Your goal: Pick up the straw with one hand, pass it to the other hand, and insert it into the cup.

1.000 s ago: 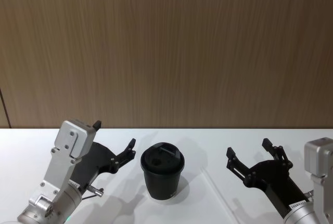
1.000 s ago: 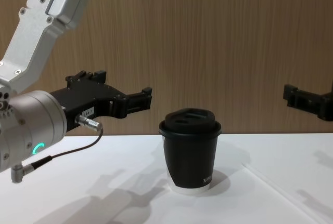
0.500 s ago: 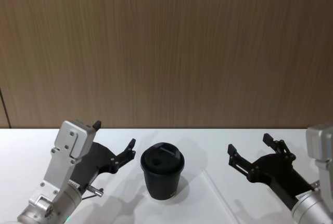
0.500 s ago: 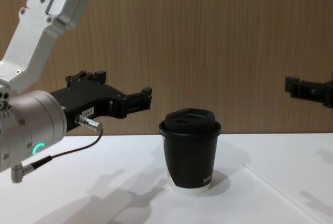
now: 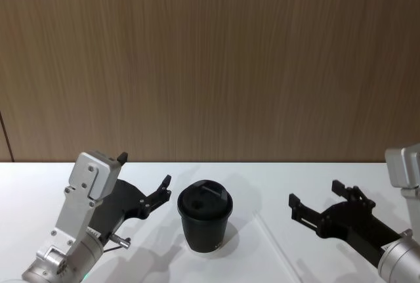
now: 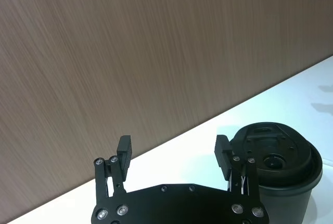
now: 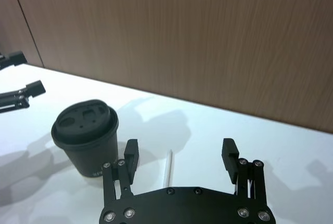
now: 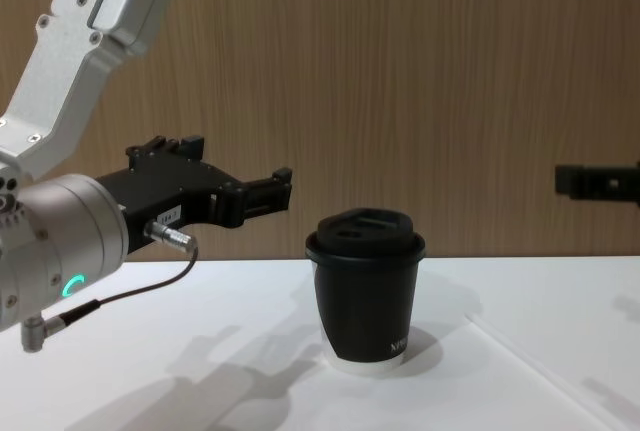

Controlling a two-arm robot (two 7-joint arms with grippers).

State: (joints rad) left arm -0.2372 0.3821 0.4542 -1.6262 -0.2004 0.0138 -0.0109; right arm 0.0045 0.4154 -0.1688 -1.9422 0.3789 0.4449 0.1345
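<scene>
Broadly: wood-panelled wall (image 5: 210,66) behind, white table (image 5: 262,178) in front.

Left gripper (image 5: 145,169) hangs above the table to the left of the cup (image 5: 205,229), fingers spread wide and holding nothing. In the left wrist view one fingertip sits just beside the cup's lid (image 5: 205,201); contact cannot be judged.

Right gripper (image 5: 315,192) hangs above the table well to the right of the cup, fingers also wide apart and empty. In the chest view it is cut off at the frame edge, with just a black tip in view.

The cup stands upright on the table between the two grippers. Its domed lid is on, so the contents are hidden.

The straw (image 7: 167,168) lies flat on the table, right of the cup and near it. It is white on white and faint in the head and chest views. In the right wrist view it appears between the right gripper's fingers, one end hidden behind the gripper body.
</scene>
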